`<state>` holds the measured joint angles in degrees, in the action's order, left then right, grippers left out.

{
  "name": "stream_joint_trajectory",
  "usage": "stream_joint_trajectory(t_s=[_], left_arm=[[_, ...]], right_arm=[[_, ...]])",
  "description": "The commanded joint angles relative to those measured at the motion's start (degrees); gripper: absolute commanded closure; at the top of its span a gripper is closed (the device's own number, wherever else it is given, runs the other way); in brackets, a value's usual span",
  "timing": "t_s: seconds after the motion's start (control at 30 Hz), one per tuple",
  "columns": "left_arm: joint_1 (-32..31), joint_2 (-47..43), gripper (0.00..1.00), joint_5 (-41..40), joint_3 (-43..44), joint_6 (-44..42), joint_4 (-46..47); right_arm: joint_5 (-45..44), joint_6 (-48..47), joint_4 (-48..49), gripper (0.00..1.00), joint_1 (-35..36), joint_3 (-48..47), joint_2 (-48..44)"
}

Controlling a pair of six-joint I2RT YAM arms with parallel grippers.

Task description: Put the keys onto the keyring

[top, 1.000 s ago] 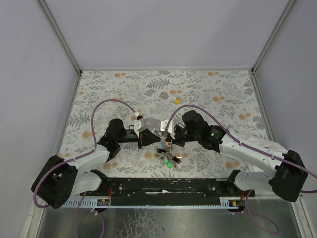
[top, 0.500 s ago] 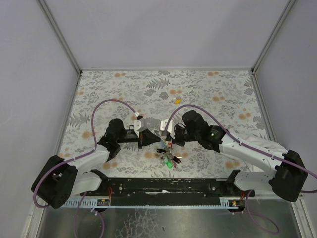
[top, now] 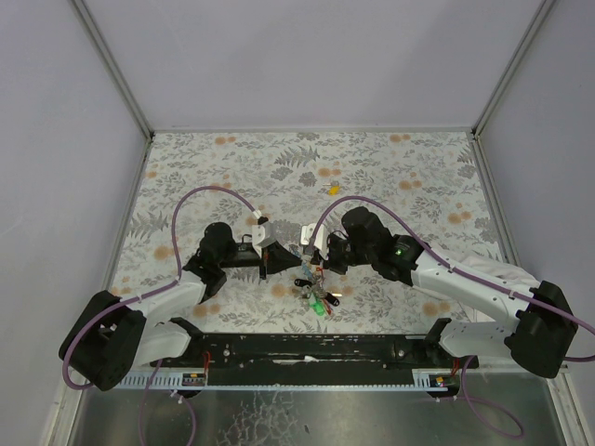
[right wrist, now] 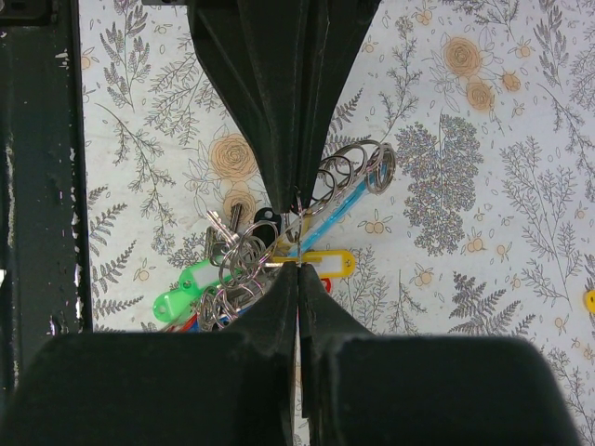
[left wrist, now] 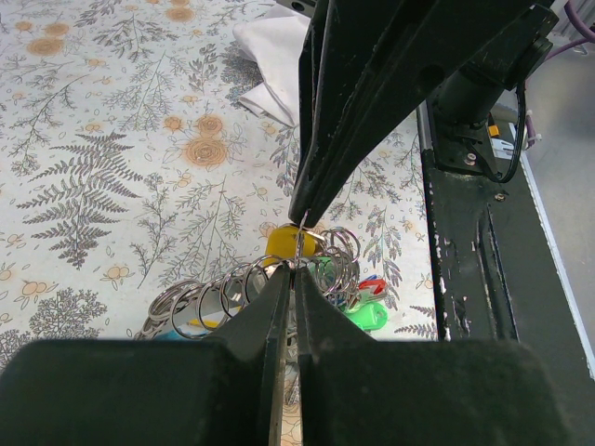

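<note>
My left gripper and right gripper meet tip to tip just above the table's near middle. Both are shut on the same thin silvery keyring, seen edge-on between the tips. From the keyring hangs a cluster holding a yellow tag, a green tag, a black-capped key, a bare metal key and several linked rings. A loose yellow key lies on the floral cloth farther back and shows at the right edge of the right wrist view.
A light-blue strip runs through the cluster beside a stack of rings. The black base rail lies along the near edge. The walls close in the left, back and right sides of the floral cloth.
</note>
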<state>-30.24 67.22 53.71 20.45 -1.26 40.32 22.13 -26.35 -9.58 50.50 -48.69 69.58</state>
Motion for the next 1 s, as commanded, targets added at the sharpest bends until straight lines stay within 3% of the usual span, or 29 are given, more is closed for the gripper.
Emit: stream_joint_trajectory(t_s=[0.0,0.97], left_arm=[[-0.4,0.5,1.00,0.5,0.7,0.5,1.3],[-0.4,-0.8,1.00,-0.2,-0.3,-0.9,1.6]], right_arm=[[0.5,0.4,1.8,1.00,0.6,-2.7,-0.8],[0.3,5.7,-3.7,1.00,0.6,-5.6,0.3]])
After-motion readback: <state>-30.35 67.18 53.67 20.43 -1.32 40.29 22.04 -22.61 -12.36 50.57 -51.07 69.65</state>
